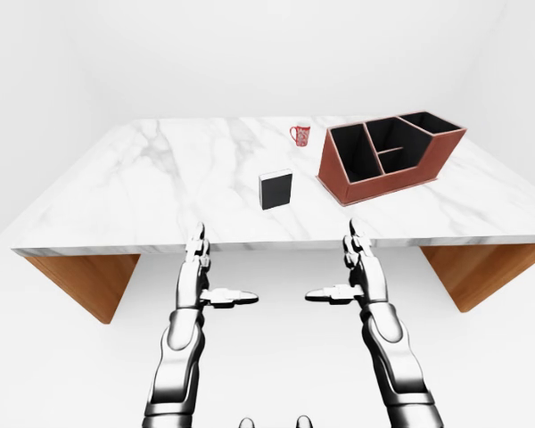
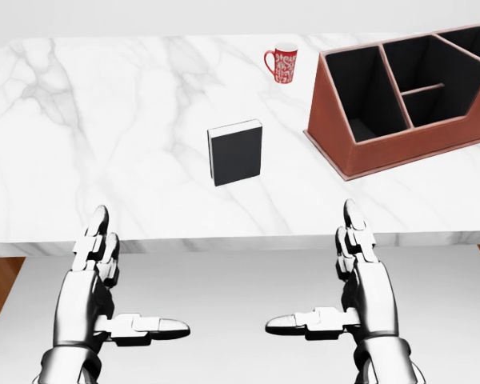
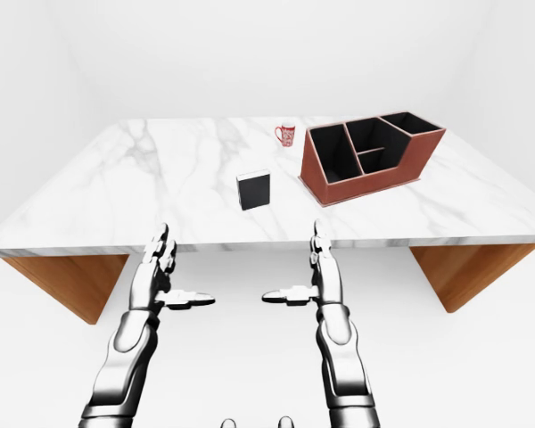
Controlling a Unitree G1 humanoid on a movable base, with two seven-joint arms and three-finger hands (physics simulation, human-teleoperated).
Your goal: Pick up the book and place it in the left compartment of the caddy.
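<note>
A black book (image 2: 236, 153) with a white page edge stands upright on the marble table (image 2: 104, 128), near the middle of the head view. To its right sits the brown caddy (image 2: 408, 144) with black compartments; its large left compartment (image 2: 358, 96) is empty. My left hand (image 2: 116, 292) and right hand (image 2: 344, 288) hover below the table's near edge, both open with fingers straight and thumbs pointing inward. Neither hand touches anything.
A red patterned mug (image 2: 283, 62) stands on the table above the book and left of the caddy. Wooden table supports (image 1: 85, 281) show under the top at both sides. The floor and walls are white.
</note>
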